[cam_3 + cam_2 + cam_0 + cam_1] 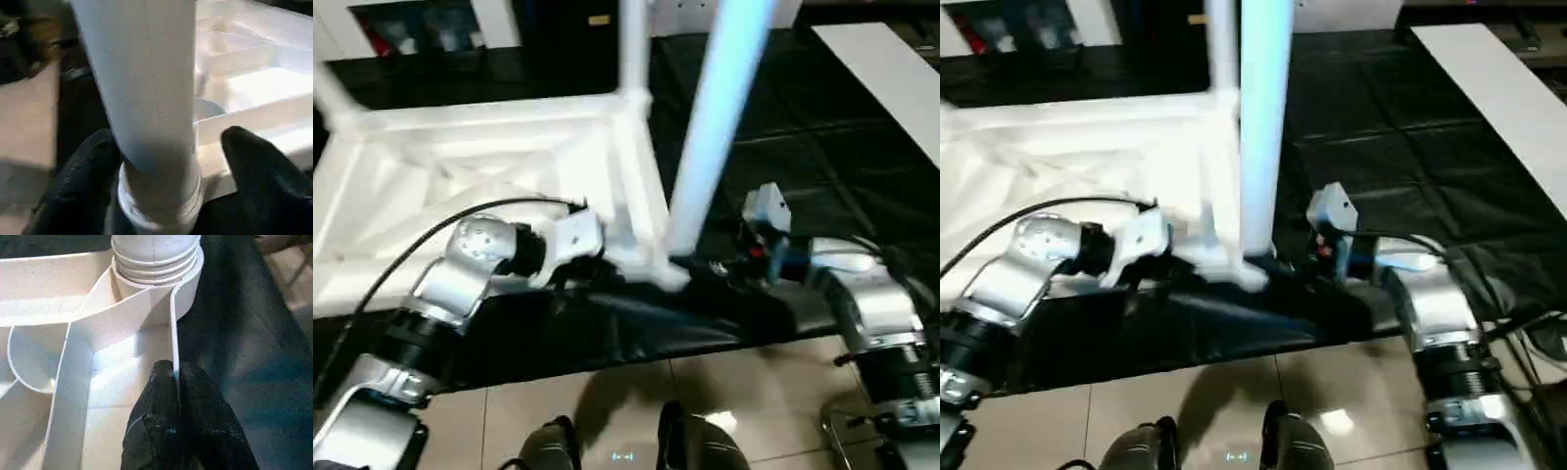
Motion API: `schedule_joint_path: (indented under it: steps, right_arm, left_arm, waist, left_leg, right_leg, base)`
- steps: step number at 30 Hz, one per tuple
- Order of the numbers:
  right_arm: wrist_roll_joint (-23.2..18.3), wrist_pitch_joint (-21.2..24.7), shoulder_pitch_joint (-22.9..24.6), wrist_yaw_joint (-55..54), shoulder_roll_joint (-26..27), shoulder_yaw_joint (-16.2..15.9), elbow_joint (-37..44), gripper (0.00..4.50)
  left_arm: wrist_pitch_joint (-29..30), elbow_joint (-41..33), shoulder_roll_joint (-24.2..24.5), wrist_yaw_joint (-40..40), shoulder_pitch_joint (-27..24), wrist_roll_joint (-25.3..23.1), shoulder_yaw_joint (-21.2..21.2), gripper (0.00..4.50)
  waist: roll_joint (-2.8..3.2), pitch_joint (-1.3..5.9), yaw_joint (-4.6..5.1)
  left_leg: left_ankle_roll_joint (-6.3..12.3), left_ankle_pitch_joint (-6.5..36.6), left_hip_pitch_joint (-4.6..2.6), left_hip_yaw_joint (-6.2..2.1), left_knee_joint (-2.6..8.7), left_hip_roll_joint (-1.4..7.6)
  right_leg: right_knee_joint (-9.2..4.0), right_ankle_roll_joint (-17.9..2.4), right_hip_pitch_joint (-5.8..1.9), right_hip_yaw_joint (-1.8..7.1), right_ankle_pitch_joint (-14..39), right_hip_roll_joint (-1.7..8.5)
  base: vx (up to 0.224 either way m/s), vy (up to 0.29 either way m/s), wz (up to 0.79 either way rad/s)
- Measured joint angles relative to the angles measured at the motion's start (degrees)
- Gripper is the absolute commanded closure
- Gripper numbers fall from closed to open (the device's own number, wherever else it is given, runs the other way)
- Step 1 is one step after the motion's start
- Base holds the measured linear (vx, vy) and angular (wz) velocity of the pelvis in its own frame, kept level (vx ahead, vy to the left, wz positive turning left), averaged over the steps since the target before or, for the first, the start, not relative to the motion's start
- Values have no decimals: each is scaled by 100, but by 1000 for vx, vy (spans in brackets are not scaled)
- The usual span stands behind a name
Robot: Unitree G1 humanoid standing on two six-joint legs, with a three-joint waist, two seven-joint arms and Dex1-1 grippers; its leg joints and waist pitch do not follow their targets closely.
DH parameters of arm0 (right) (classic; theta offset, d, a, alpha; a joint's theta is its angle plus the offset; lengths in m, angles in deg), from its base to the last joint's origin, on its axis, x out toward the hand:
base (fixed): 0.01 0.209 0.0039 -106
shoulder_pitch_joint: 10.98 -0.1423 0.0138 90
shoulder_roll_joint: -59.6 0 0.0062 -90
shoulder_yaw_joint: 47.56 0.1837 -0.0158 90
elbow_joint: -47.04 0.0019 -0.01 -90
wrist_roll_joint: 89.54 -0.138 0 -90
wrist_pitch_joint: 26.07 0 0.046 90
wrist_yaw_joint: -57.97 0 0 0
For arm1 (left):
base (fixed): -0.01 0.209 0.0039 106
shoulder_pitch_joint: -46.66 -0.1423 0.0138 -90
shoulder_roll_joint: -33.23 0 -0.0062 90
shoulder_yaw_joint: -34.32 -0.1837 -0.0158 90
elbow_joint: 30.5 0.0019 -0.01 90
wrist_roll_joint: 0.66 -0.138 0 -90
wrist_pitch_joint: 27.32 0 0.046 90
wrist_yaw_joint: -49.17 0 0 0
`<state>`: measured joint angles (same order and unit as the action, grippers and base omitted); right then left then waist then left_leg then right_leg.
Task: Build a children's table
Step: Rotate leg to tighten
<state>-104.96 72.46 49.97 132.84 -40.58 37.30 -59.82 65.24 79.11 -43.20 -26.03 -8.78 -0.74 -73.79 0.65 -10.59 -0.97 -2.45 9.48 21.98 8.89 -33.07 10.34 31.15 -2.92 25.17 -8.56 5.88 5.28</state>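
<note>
table top (460,166) is lying upside down on the black work table (822,127), ribs facing up, sitting from about 9 to 12 o'clock in the head view. near corner socket (156,269) is at roughly 4 o'clock of the top, right at the work table's front edge.

leg (720,117) is standing upright in that socket, long axis near vertical, leaning slightly toward 1 o'clock. threaded base looks seated in the collar, can't tell how deep. another leg (633,49) is standing at the far corner, about 12 o'clock.

left gripper (175,382) is clamping shut on the thin rim wall (174,333) of the top, one finger each side, socket just beyond it. it's pinning the top in place.

right gripper (171,161) is about half open with the leg's base between its fingers (85,171). fingers are sitting either side of the tube with gaps, not pressing, so it's holding nothing.

key relation: leg is dead centre between the right jaws, axis running straight up across the gripper's line, at about 9 o'clock from the right forearm. right arm is the nearer one. my read: next move is either closing on the base to twist more or backing straight off. risk: nudging the leg sideways while leaving, since the left is only holding a thin rim.
</note>
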Motion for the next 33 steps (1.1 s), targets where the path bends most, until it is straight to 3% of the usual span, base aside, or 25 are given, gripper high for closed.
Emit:
schedule_joint_path:
  steps: [11,16,21,29,31,33]
  right_arm:
    - [-173,96,-255,1213,-137,-444,-187,198]
    - [-174,95,-287,1305,-163,-482,-215,241]
    - [-214,220,-284,1326,-169,-481,-215,256]
    - [-292,989,67,641,-125,-299,416,258]
    - [-211,1228,149,65,-13,-152,604,258]
    - [-31,1501,175,-794,279,86,730,258]
  left_arm:
    - [-490,318,133,-733,239,37,-241,450]
    - [-610,444,113,-839,316,51,-294,450]
    - [-621,496,84,-850,324,106,-288,450]
    - [328,131,-69,-454,195,120,-151,450]
    - [685,46,-162,-98,181,15,-55,450]
    - [1115,-20,-365,427,183,-132,91,450]
  waist:
    - [-18,8,-137]
    - [-20,9,-175]
    - [-20,9,-209]
    - [-20,9,-224]
    - [-21,9,-177]
    - [-26,12,-42]
  left_leg:
    - [-3,0,5,-1,-24,-1]
    - [-4,1,5,-4,-19,-2]
    - [-4,1,4,-5,-20,-2]
    - [-7,0,-2,-4,-21,-2]
    - [-42,12,-9,-3,-24,-2]
    - [-60,2,-24,2,-26,-2]
  right_leg:
    - [0,1,-11,7,-1,2]
    - [3,0,-10,5,-1,2]
    - [4,1,-11,6,-1,2]
    - [6,1,-14,6,-1,2]
    - [3,2,-21,6,0,2]
    - [-6,4,-32,8,1,2]
  base:
    - [0,0,0]
    - [0,0,0]
    - [0,0,0]
    - [0,0,0]
    - [0,0,0]
    - [0,0,0]
